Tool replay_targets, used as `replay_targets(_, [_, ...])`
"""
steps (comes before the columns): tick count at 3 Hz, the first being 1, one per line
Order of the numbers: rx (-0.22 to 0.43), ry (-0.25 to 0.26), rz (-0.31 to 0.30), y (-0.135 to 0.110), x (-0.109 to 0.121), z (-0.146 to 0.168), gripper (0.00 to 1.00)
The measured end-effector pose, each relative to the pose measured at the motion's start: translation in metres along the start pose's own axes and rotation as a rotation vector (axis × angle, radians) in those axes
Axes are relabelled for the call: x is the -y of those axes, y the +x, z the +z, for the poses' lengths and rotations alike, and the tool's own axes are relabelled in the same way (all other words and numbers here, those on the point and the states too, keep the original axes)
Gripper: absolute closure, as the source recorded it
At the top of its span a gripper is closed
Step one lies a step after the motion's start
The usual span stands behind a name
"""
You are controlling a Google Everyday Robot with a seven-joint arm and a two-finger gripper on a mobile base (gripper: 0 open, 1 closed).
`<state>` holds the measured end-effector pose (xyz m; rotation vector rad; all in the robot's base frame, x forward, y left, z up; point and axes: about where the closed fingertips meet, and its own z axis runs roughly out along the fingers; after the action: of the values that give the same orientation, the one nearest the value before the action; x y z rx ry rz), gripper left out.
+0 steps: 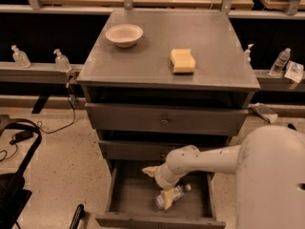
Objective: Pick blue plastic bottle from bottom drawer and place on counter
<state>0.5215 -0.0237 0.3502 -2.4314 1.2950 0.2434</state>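
The blue plastic bottle lies on its side on the floor of the open bottom drawer, white cap pointing right. My gripper reaches down into the drawer from the right. Its tan fingers are spread open, one finger to the upper left and the other lying over the bottle's left end. The bottle is not lifted. The grey counter on top of the cabinet holds a white bowl and a yellow sponge.
Two shallower drawers above are closed. My white arm fills the lower right. Pump dispensers and a slim clear bottle stand on ledges either side. A black chair and cables are on the floor at left.
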Motion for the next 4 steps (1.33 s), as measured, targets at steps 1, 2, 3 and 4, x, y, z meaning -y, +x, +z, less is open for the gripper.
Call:
replay_targets(1, [-0.003, -0.018, 0.026, 0.031, -0.005, 0.049, 0.0])
replay_targets(2, [0.011, 0.007, 0.024, 0.069, -0.014, 0.119, 0.0])
replay_targets(3, [0.007, 0.018, 0.012, 0.088, -0.019, 0.148, 0.0])
replay_targets(4, [0.003, 0.003, 0.037, 0.111, -0.032, 0.167, 0.0])
